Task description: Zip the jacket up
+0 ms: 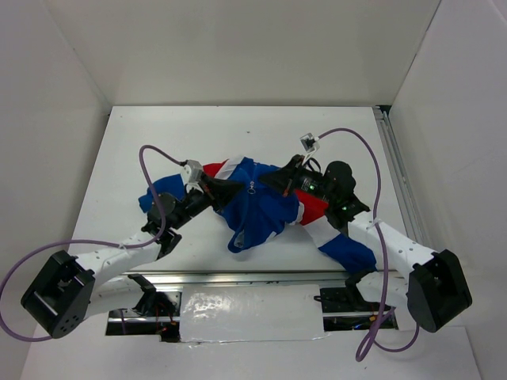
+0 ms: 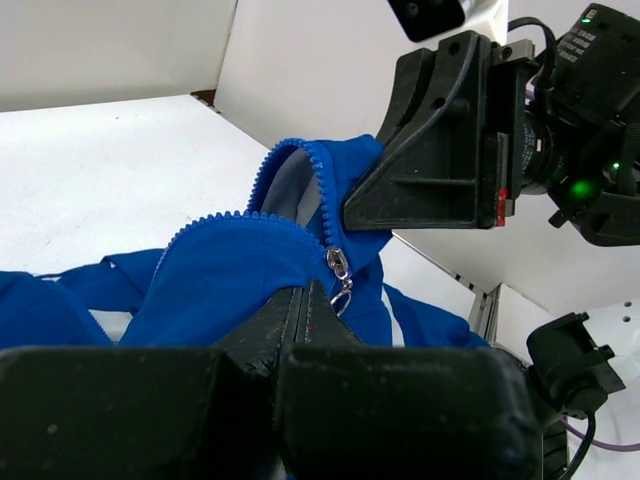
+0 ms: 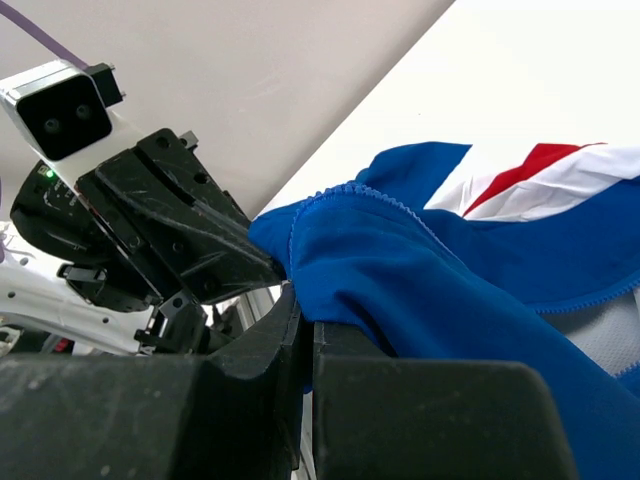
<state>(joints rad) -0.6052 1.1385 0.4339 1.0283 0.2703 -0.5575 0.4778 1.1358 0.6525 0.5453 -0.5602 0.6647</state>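
left hand (image 2: pixel 303 305) closed on jacket (image 1: pixel 257 210), zipper pull (image 2: pixel 340 272) just beyond it | right hand (image 3: pixel 303 300) clamped on collar edge (image 2: pixel 300 165) | risk I see: cloth slips, teeth bunch, pull jams

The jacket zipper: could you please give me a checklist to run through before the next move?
1. Left gripper shut on the jacket beside the zipper pull: ok.
2. Right gripper shut on the jacket edge: ok.
3. Zipper pull hanging free: ok.
4. A gripper holding the pull: not ok.
5. Tooth rows above the pull aligned: cannot tell.
6. Fabric lying flat: not ok, bunched.
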